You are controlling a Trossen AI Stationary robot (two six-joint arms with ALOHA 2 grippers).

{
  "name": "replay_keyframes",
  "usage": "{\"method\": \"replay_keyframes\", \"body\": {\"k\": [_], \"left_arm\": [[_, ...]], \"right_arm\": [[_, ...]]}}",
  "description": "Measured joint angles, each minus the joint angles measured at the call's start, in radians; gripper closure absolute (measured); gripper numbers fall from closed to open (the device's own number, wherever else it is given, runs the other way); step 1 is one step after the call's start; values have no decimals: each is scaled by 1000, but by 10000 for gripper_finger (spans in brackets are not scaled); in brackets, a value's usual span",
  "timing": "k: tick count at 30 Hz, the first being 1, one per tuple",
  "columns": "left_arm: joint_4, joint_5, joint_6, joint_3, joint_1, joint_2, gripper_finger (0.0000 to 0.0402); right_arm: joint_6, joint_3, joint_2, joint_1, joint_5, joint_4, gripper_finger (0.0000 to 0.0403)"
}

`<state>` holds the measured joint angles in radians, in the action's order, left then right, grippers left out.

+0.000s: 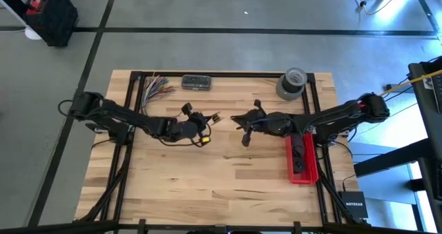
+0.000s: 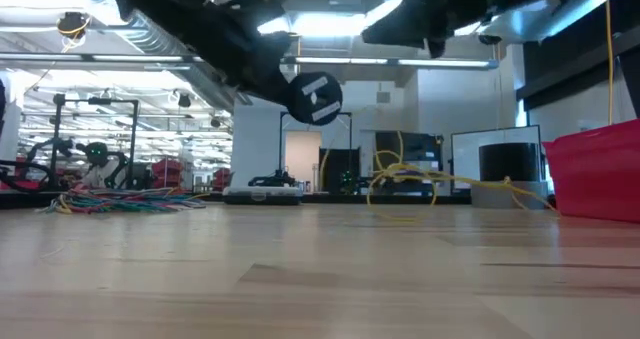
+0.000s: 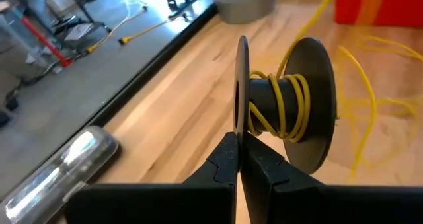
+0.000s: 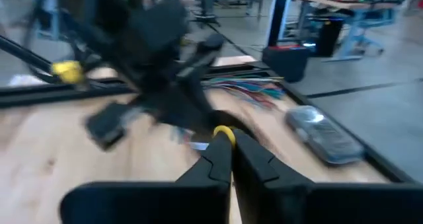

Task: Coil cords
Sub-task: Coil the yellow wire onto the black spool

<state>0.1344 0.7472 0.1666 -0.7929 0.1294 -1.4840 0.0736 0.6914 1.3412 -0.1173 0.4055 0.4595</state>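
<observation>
Overhead, left gripper [image 3: 239, 154] fingers clamp a spool [image 3: 281, 108] wound with yellow cord [image 3: 291, 98]; right gripper [image 4: 227, 151] fingers apparently pinch cord.

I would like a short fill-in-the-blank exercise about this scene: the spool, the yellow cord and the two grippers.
1. The left gripper is shut on the rim of a dark ____ wound with cord.
2. The cord wound on it is ____ in colour.
3. The right gripper is shut on a piece of yellow ____.
4. The bin under the right arm is ____.

Missing words: spool; yellow; cord; red
</observation>
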Motion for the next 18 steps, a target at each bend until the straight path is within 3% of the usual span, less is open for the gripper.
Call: {"method": "replay_keyframes", "body": {"k": [8, 18], "left_arm": [[45, -1, 36, 0, -16, -13, 402], [59, -4, 17, 0, -4, -16, 402]], "right_arm": [[32, 106, 176, 0, -50, 53, 393], [-52, 277, 349, 0, -50, 2, 393]]}}
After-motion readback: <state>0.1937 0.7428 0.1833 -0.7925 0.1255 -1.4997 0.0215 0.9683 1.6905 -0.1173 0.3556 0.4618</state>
